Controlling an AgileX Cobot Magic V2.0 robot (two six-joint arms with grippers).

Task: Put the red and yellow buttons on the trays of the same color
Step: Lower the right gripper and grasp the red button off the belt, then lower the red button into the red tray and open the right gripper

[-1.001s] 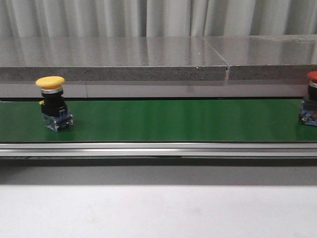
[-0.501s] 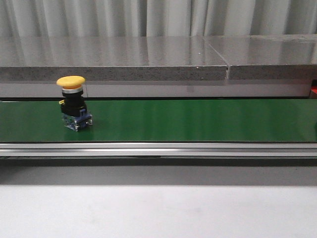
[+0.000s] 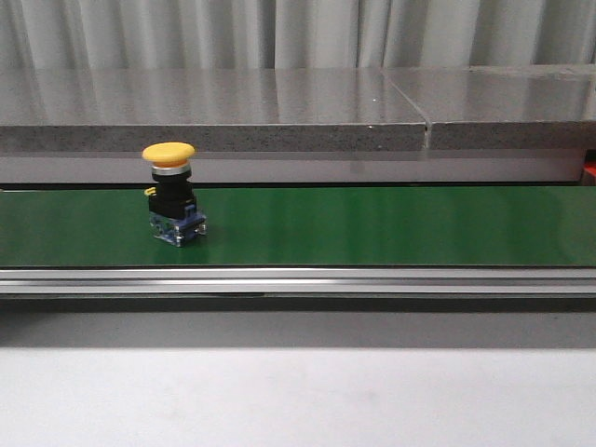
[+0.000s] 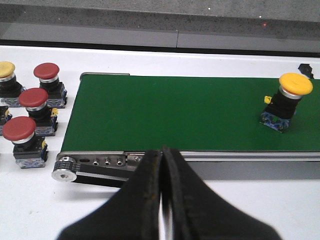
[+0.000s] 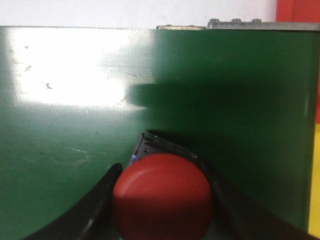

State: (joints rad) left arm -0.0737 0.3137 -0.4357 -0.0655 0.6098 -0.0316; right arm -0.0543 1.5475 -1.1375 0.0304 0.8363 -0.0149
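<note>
Rightward-shifted yellow button [image 3: 172, 193], far from jaws

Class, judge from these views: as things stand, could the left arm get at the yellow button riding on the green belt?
Probably yes. The yellow button stands upright and alone on the green belt, nothing beside or above it. The left gripper sits shut, short of the belt's near edge, so it must open first.

Four red buttons [image 4: 46, 71] and two yellow buttons [image 4: 295, 83].

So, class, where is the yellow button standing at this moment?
In the front view the yellow button stands upright on the green conveyor belt, left of its middle, with nothing touching it; the left wrist view shows it alone on the belt.
</note>
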